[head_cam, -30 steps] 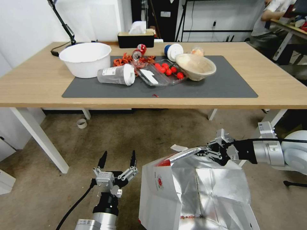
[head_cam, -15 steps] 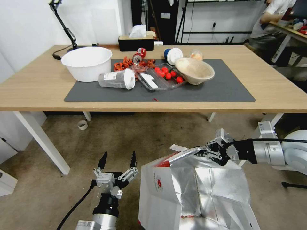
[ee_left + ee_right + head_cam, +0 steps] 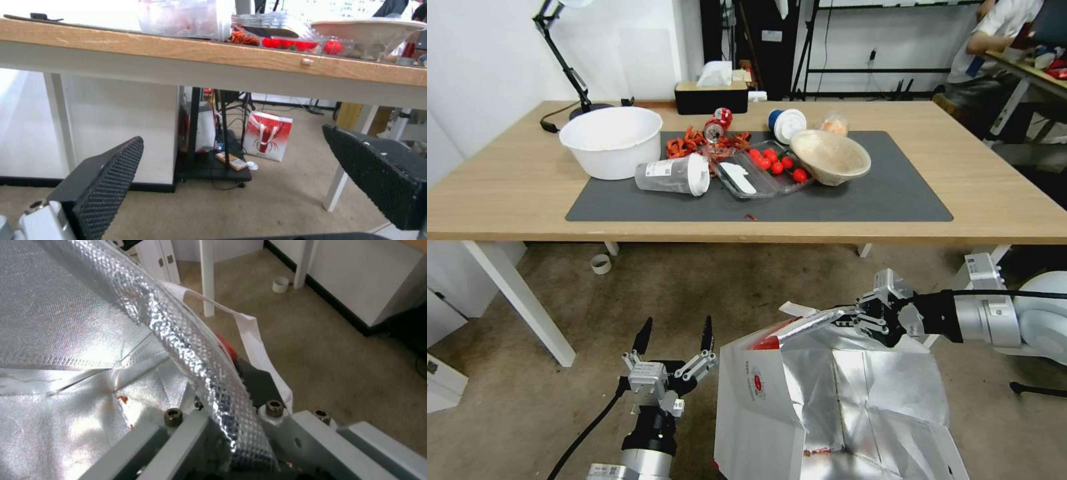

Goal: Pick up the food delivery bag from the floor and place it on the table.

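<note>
Right gripper [image 3: 854,317]: clenched on the folded foil-lined top rim of the food delivery bag [image 3: 827,400]; in the right wrist view the silver rim runs straight into the closed jaws.
Food delivery bag: in front of the table [image 3: 1000,193], low in the head view, its top rim pinched at the upper right and stretched toward the right gripper. Its mouth gapes, showing the shiny silver lining; the white front panel with the small red round logo [image 3: 759,385] faces the left gripper.
Bag handle [image 3: 256,340]: a white strap loops loose off the rim just beside the right gripper's fingers.
Left gripper [image 3: 673,333]: released, fingers spread wide and pointing toward the table, just beside the bag's white front panel but apart from it, holding nothing.
Floor [image 3: 707,287]: mottled brown-grey carpet under and before the table; whether the bag's base touches it cannot be told.
Table: light-wood top with a dark grey mat [image 3: 887,193] carrying a white bowl [image 3: 610,140], a tipped plastic cup [image 3: 674,175] and a clear tray of red tomatoes [image 3: 777,163].
</note>
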Controlling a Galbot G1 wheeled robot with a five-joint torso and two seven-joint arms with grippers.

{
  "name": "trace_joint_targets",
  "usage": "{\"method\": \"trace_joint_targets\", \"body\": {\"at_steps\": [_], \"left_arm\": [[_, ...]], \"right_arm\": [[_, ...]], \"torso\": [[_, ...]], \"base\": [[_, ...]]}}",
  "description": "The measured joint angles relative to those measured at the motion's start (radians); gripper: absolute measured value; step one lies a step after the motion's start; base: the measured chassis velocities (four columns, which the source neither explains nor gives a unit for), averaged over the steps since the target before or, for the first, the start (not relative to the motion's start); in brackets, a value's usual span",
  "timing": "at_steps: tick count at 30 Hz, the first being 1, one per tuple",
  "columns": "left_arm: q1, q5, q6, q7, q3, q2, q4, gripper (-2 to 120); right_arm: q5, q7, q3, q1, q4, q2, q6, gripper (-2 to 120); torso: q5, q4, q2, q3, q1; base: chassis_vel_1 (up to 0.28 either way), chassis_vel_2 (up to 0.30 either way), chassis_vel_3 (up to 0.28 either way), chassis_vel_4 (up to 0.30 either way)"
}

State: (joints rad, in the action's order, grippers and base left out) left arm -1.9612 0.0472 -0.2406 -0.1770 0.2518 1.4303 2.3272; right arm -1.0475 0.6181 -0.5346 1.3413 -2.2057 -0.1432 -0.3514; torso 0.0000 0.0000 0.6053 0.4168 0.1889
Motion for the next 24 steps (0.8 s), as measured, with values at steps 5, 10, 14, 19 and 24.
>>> {"method": "trace_joint_targets", "body": {"at_steps": [5,10,14,19,24], "left_arm": [[0.001,0.000,0.000,0.000,0.000,0.001,-0.001,100],[-0.001,-0.001,0.000,0.000,0.000,0.002,-0.001,100],[-0.003,-0.002,0.000,0.000,-0.001,0.004,-0.001,100],[-0.007,-0.003,0.000,0.001,-0.002,0.004,-0.001,100],[-0.010,-0.004,-0.001,0.001,-0.001,0.003,-0.001,100]], "right_arm": [[-0.001,0.001,-0.001,0.000,-0.001,0.003,0.000,0],[-0.003,0.002,-0.001,0.000,-0.002,0.005,0.000,0],[-0.005,0.003,-0.001,0.000,-0.002,0.007,0.000,0],[-0.006,0.004,-0.001,0.000,-0.002,0.009,0.000,0],[-0.008,0.004,-0.002,0.000,-0.006,0.009,0.000,0]], "torso": [[0.0000,-0.0001,0.022,0.013,0.009],[0.0000,0.0000,0.040,0.024,0.016],[0.0000,-0.0001,0.058,0.035,0.023],[-0.0001,0.0000,0.080,0.047,0.033],[0.0000,0.0000,0.105,0.062,0.043]], "base": [[0.000,0.000,0.000,0.000],[0.000,0.000,0.000,0.000],[0.000,0.000,0.000,0.000],[0.000,0.000,0.000,0.000],[0.000,0.000,0.000,0.000]]}}
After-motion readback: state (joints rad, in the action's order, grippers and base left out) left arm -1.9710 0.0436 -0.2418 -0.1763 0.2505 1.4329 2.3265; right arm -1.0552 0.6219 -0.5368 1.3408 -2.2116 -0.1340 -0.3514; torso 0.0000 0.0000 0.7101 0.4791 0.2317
